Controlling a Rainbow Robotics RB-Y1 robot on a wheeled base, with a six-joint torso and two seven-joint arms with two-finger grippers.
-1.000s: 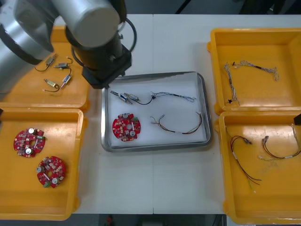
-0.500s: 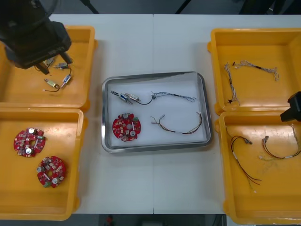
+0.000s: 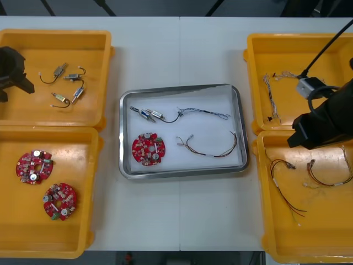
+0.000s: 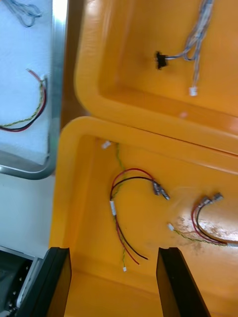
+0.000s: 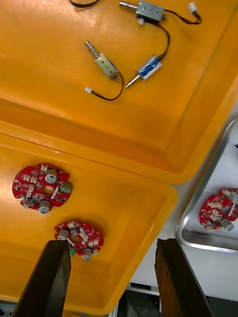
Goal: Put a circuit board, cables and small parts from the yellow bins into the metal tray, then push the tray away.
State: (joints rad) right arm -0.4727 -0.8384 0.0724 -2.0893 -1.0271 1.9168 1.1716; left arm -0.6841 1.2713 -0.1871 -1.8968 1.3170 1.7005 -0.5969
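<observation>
Fingers of the right gripper (image 4: 113, 260) stand wide apart with nothing between them, over a smooth yellow bin (image 4: 84, 198). There we see thin red and black cables (image 4: 113, 207) just beyond the fingertips. To this gripper's left, the shiny metal tray (image 3: 182, 86) holds a round red circuit board (image 3: 148, 149), a red and yellow cable (image 3: 205, 153) and a small metal part (image 3: 148, 114). The left gripper (image 5: 113, 250), equally wide, hangs over two studded round boards (image 5: 42, 187).
</observation>
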